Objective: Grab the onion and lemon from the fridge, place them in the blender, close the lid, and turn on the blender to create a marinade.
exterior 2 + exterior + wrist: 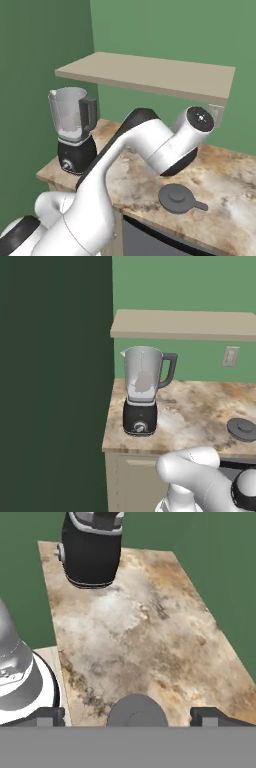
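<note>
The blender (142, 387) stands at the left end of the stone counter (200, 406), a clear jug with a dark handle on a black base with a round knob; its mouth has no cover. It appears too in the right base view as the blender (75, 129) and, base only, in the hand view as the blender (92, 554). The lid (242, 428), a dark grey disc with a raised knob, lies flat on the counter to the right, lid (177, 197). My gripper (129, 716) hangs open above the lid (136, 709), holding nothing. Food shows dimly inside the jug; the fridge is out of view.
A beige shelf (185, 323) juts from the green wall above the counter. A wall outlet (230, 356) sits behind on the right. A dark green wall (50, 381) borders the counter's left end. Bare counter (145, 627) lies between blender and lid.
</note>
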You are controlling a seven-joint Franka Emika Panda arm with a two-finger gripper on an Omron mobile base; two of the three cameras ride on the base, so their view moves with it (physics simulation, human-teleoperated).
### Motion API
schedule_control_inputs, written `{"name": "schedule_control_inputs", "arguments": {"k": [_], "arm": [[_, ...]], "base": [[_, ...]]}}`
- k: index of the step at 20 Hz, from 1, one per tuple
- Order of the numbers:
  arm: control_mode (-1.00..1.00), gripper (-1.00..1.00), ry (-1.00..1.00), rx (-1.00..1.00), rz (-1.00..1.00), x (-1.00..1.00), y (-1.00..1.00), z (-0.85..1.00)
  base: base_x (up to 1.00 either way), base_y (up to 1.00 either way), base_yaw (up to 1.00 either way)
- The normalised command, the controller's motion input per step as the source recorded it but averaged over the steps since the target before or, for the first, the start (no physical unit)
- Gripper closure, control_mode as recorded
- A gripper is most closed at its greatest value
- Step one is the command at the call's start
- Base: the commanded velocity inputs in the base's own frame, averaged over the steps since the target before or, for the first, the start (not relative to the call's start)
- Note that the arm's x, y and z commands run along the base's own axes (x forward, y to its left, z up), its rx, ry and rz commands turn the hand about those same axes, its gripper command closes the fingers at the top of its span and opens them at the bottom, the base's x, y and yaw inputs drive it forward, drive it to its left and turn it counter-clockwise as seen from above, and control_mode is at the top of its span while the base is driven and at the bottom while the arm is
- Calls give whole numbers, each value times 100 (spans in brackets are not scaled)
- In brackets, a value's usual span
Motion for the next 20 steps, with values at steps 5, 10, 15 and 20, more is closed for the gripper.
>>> {"name": "schedule_control_inputs", "arguments": {"k": [5, 10, 15, 20], "arm": [[-100, -100, 0, -3, 12, 0, -48, -53], [-100, -100, 0, 0, 9, 0, -39, -43], [-100, -100, 3, 0, 4, 0, -23, -34], [-100, -100, 14, 0, 0, 0, -7, -38]], "base": [[0, 0, 0], [0, 0, 0], [0, 0, 0], [0, 0, 0]]}}
